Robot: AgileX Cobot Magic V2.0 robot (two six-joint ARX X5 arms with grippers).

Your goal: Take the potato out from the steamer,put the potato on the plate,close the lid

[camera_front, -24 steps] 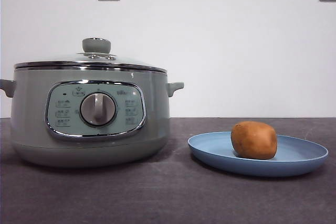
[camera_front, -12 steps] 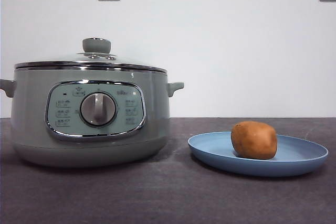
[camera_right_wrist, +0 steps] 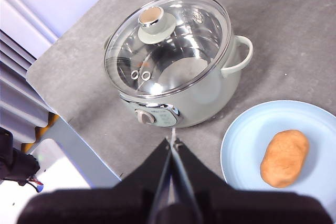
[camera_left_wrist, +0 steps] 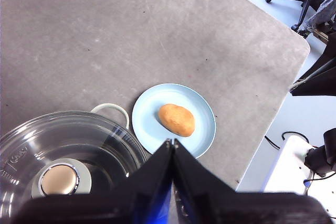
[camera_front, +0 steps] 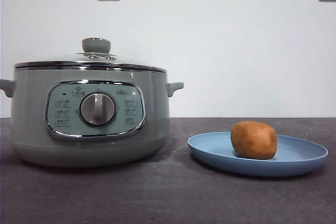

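Now the potato [camera_front: 253, 139] lies on its side on the plate [camera_front: 304, 157], a little left of the plate's middle in the front view. The plate sits on the grey table [camera_front: 168, 198] at about 3 o'clock from the steamer [camera_front: 89, 114], near it but apart. The lid [camera_front: 90, 62] sits flat on the steamer's chrome rim, knob [camera_front: 96, 45] upright at its centre.

Neither arm shows in the front view. The left gripper [camera_left_wrist: 172, 141] hangs high above the table, over the gap between the steamer's handle and the plate; its jaws are pressed together at the tips and hold nothing. The right gripper [camera_right_wrist: 174, 141] also hangs high, above the table just in front of the steamer's dial panel, with the plate off to one side; its jaws likewise meet at the tips, empty.
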